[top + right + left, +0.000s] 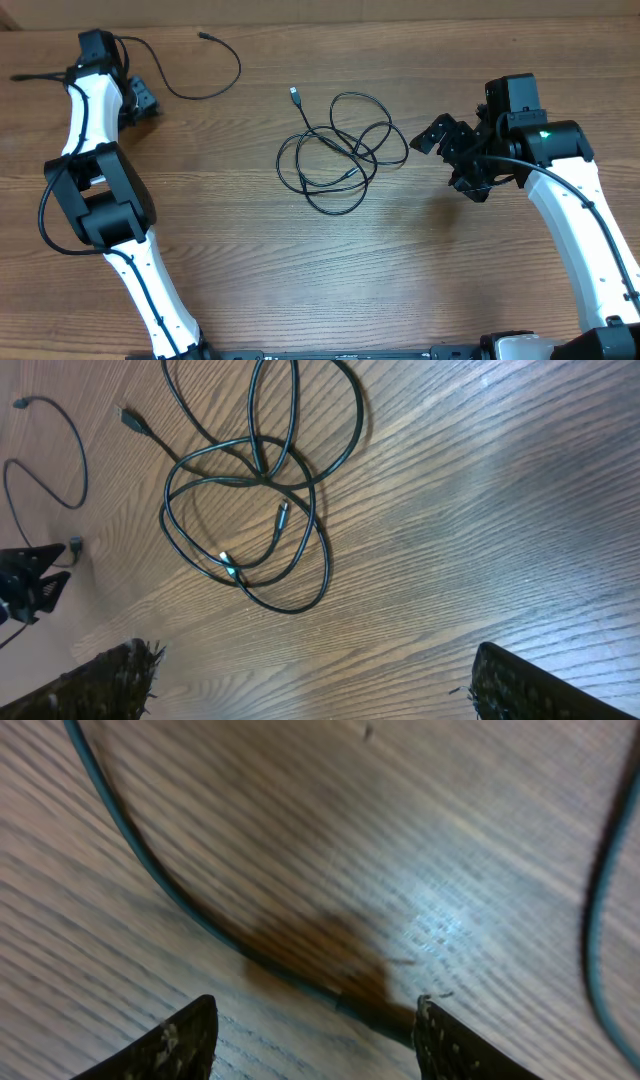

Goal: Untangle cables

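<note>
A tangle of thin black cables [340, 150] lies in loose overlapping loops at the table's middle, with a silver-tipped plug [294, 93] sticking out at its upper left. The right wrist view shows the same tangle [250, 490] ahead. A single cable [215, 85] curves apart at the far left. My left gripper [143, 103] hovers low over one end of it. Its jaws stand open, and the cable [170, 890] runs on the wood between the fingers and up against the right one. My right gripper [445, 165] stands wide open just right of the tangle, holding nothing.
The left arm [85, 110] stretches along the table's left side, and a thick black arm cord [45, 210] loops beside it. The right arm [580, 210] comes in from the lower right. Another dark strand [595, 920] crosses the right edge of the left wrist view.
</note>
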